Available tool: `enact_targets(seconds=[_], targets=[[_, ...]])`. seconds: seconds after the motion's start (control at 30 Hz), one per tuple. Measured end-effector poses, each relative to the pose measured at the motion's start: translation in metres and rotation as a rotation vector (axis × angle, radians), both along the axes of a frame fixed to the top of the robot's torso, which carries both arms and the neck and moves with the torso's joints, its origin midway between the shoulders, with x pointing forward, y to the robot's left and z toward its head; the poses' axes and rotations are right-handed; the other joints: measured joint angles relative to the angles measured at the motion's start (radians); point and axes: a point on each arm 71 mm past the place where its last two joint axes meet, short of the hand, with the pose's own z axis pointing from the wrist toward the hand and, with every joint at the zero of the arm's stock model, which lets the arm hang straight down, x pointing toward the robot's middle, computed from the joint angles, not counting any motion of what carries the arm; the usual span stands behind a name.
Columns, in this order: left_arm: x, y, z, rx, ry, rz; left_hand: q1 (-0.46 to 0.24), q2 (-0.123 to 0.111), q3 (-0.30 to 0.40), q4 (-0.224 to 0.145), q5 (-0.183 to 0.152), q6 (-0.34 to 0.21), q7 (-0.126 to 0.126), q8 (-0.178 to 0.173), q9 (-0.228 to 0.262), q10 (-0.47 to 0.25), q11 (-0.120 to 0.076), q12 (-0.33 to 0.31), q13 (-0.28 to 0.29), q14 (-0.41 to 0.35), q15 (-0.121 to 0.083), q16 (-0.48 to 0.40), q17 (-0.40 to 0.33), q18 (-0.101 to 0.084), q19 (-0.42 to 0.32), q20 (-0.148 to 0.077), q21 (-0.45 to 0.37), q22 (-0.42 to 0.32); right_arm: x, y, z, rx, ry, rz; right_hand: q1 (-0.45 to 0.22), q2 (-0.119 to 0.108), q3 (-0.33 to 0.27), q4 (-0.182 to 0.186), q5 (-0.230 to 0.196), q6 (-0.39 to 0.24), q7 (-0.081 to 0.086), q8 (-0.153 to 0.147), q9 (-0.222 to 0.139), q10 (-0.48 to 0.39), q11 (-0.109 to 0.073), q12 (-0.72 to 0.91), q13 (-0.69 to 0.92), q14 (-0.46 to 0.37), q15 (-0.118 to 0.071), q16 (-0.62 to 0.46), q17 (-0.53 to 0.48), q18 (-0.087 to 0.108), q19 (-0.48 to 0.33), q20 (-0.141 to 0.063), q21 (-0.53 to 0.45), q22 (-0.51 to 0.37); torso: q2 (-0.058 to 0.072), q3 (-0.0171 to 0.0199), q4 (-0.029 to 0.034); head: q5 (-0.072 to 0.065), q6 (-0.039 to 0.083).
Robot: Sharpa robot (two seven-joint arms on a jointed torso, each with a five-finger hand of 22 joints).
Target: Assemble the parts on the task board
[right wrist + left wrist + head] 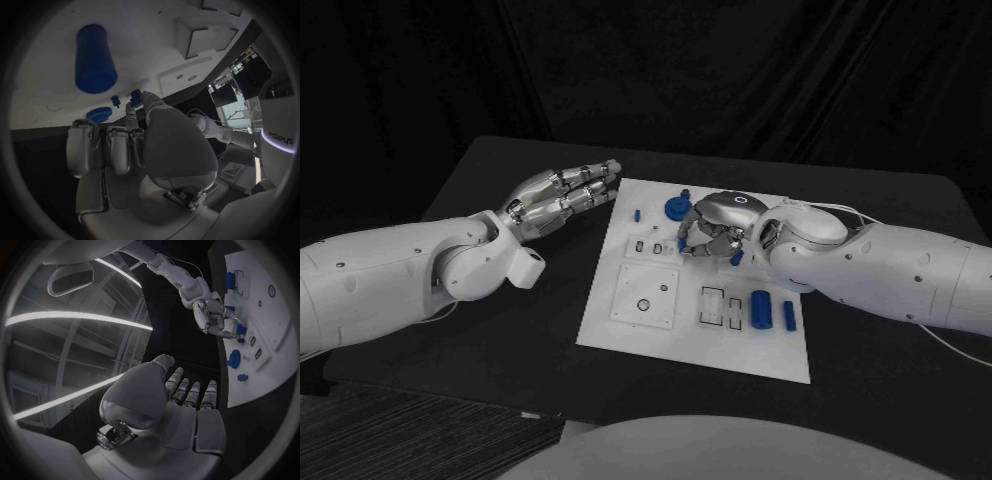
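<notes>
Lying at table centre: white board [646, 330], with blue cylinder [760, 307] toward 4 o'clock, round blue part [675, 208] near 12. Right hand [715, 228] low over board middle, fingers curled down; most likely gripping a small blue part. Left hand [564, 195] off the board at 10 o'clock, fingers straight, together, holding nothing.

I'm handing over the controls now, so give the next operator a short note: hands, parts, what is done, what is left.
Left hand: open, holds nothing, beside the task board's far left corner.
Right hand: fingers down over the board's far middle; it most likely holds a small blue part.
Parts: blue round disc near the far edge, large blue cylinder and a slimmer blue bar on the near right.
Done: unclear. Left: loose parts to be seated.
</notes>
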Motion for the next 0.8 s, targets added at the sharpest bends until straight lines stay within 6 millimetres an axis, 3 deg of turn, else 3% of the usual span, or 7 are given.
enact_targets(seconds=[0.2,0.27,0.33,0.8], targets=[[-0.0002,0.0001,-0.0005,0.000,0.002,-0.001,0.000,0.000,0.000,0.000,0.000,0.000,0.000,0.000,0.000,0.000,0.000,0.000,0.000,0.000,0.000,0.000,0.000,0.000,0.000,0.000,0.000,0.000,0.0005,0.0013,-0.0002,-0.003,0.003,0.001,0.000,0.000,-0.007,-0.007,0.000,0.000,0.000,0.000,0.005,0.000,0.000,0.000,0.000,0.000,0.000,0.000,0.000,0.000,0.000,0.000,0.000,0.000,0.000,-0.0006,-0.0002,0.001,0.001],[-0.0002,0.0002,-0.0007,0.000,0.002,-0.001,0.000,0.000,0.000,0.000,0.000,0.000,0.000,0.000,0.000,0.000,0.000,0.000,0.000,0.000,0.000,0.000,0.000,0.000,0.000,0.000,0.000,0.000,0.0005,0.0019,-0.0003,-0.004,0.004,0.003,0.000,0.000,-0.008,-0.008,0.000,0.000,0.000,0.000,0.009,-0.010,0.010,0.000,0.000,0.000,0.000,0.000,0.000,0.000,0.000,0.000,0.000,0.000,0.000,-0.0006,-0.0002,0.001,0.001],[-0.0001,0.0002,-0.0009,0.000,0.003,-0.001,0.000,0.000,0.000,0.000,0.000,0.000,0.000,0.000,0.000,0.000,0.000,0.000,0.000,0.000,0.000,0.000,0.000,0.000,0.000,0.000,0.000,-0.001,0.0005,0.0026,-0.0005,-0.005,0.006,0.004,0.000,0.000,-0.008,-0.008,0.000,-0.009,0.009,0.000,0.029,-0.010,0.010,0.000,0.000,0.000,0.000,0.000,0.000,0.000,0.000,0.000,0.000,0.000,0.000,-0.0005,-0.0003,0.002,0.001],[-0.0004,-0.0008,-0.0024,-0.001,0.007,-0.005,0.000,0.000,0.000,0.000,0.000,0.000,0.000,0.000,0.000,0.000,0.000,0.000,0.000,0.000,0.000,0.000,0.000,0.000,0.000,0.000,0.000,-0.001,0.0007,0.0045,-0.0024,-0.014,0.015,0.007,0.000,0.000,0.006,-0.022,-0.017,-0.054,0.011,-0.005,0.030,-0.010,0.010,0.000,0.000,-0.007,0.014,0.000,0.000,0.000,0.009,0.009,-0.015,0.000,0.000,-0.0007,-0.0003,0.001,0.000]])
